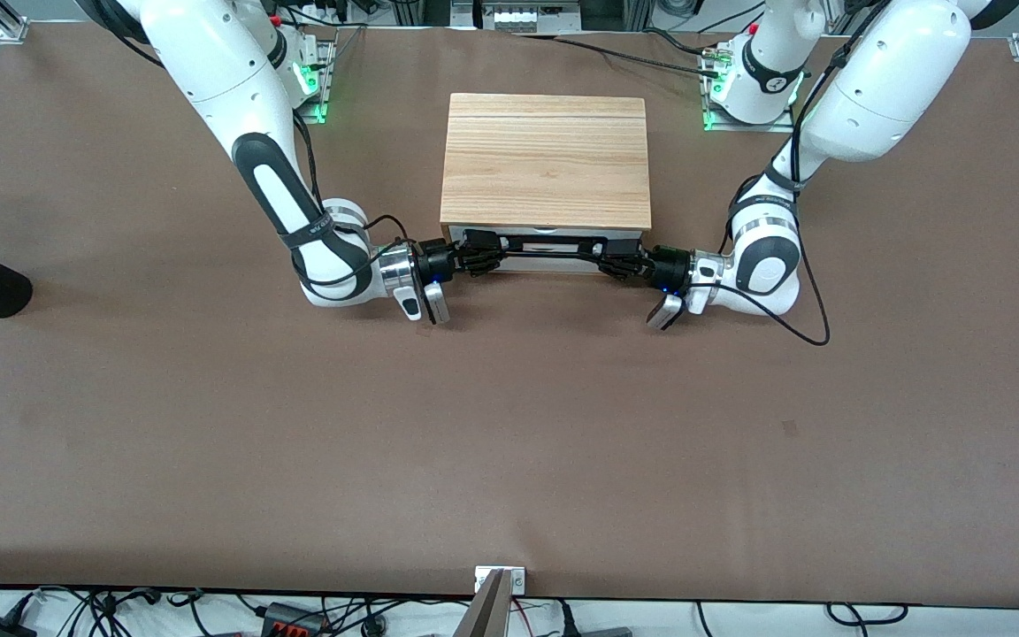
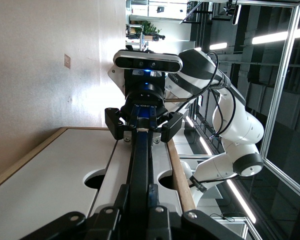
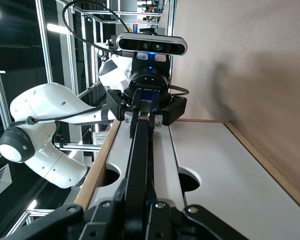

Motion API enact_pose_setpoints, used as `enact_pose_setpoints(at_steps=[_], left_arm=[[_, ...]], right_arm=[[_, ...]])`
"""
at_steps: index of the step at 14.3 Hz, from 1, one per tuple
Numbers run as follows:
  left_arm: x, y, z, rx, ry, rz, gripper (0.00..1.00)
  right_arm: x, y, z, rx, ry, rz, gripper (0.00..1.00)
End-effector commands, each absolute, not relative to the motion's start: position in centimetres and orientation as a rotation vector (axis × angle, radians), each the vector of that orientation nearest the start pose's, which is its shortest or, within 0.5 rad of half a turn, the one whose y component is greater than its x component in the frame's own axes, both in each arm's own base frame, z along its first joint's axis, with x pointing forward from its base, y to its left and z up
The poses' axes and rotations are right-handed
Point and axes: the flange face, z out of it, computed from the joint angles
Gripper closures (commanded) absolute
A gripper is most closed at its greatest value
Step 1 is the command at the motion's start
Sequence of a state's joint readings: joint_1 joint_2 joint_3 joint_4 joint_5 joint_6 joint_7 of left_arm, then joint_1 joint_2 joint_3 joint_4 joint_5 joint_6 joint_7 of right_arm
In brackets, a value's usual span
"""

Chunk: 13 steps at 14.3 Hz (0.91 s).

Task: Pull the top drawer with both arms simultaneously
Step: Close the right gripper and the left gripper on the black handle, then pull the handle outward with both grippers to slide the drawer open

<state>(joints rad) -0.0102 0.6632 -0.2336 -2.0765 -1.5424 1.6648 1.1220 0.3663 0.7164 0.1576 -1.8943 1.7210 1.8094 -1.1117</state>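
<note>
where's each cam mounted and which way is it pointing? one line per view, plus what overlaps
Front view: high across the table, facing the bases; shows the cabinet, both arms, left gripper and right gripper shut on the top drawer's black bar handle.
Left wrist view: on the left wrist, sighting along the handle; own fingers at the frame edge, right gripper facing it.
Right wrist view: mirror case, along the handle toward the left gripper.
Shared: handle, white drawer front, both grippers.

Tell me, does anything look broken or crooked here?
Nothing stands out. The cabinet sits square, and the left gripper and right gripper each clamp an end of the top drawer's straight black bar handle.
</note>
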Motion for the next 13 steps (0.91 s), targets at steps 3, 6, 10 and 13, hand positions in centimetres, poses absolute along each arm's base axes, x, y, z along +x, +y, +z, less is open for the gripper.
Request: enact_pose_setpoints(at_steps=[3,6,10,13], left_arm=[[48.5,-22.3,13.6,1.515,-0.065,-0.142,0.95],[49.2,-22.5,13.7,1.501,-0.037,-0.116,0.96],[51.5,-22.2,14.2,1.514,-0.036,-0.069,0.97],[54.2,-21.8,15.0,1.533,-0.051,-0.007,0.97]], right_arm=[[48.7,37.7,15.4,-1.555,-0.259,0.113,0.95],[49.6,38.0,14.9,-1.548,-0.256,0.102,0.95],[52.7,38.7,15.6,-1.533,-0.251,0.079,0.95],[54.3,39.2,15.7,-1.526,-0.246,0.073,0.95]])
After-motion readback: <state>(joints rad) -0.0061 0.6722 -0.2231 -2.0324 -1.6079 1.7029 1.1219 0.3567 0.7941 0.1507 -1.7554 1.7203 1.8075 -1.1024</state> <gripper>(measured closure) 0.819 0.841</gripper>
